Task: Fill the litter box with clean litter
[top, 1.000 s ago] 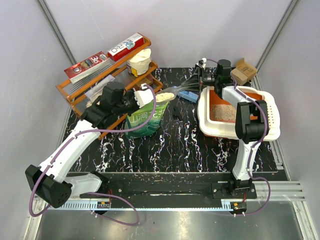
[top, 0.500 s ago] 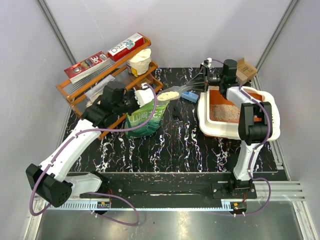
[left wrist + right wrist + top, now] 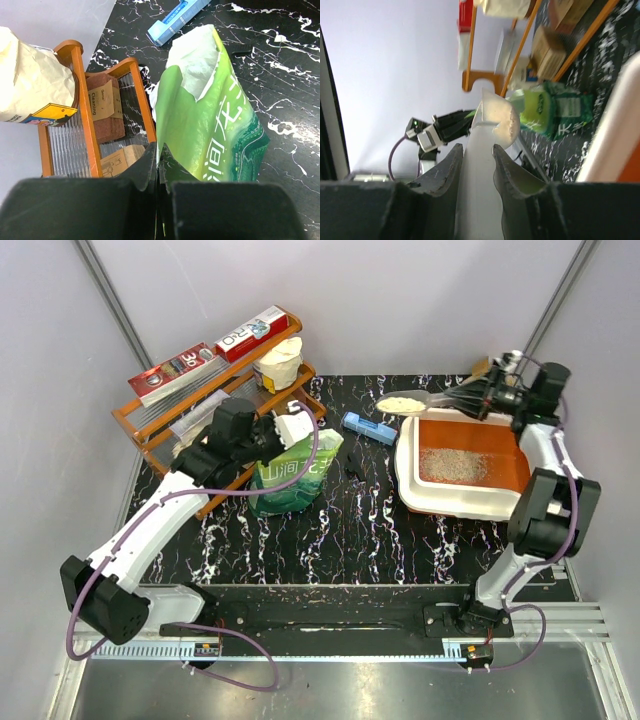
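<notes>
Clear scoop (image 3: 405, 403) reached litter box (image 3: 440, 503), R hand (image 3: 472, 397) clamps it, L hand (image 3: 293, 426) pinches pouch (image 3: 290, 476)

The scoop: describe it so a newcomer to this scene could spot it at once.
Find the litter box, the white-rimmed orange tray on the right. Just past its far left corner hangs the scoop, its handle in the right claw. Unlike the green pouch and blue box nearby, it is translucent and heaped with pale litter.

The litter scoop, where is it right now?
Top view, far right: the full scoop is held by the right gripper just beyond the far-left corner of the litter box, near the blue box.
</notes>
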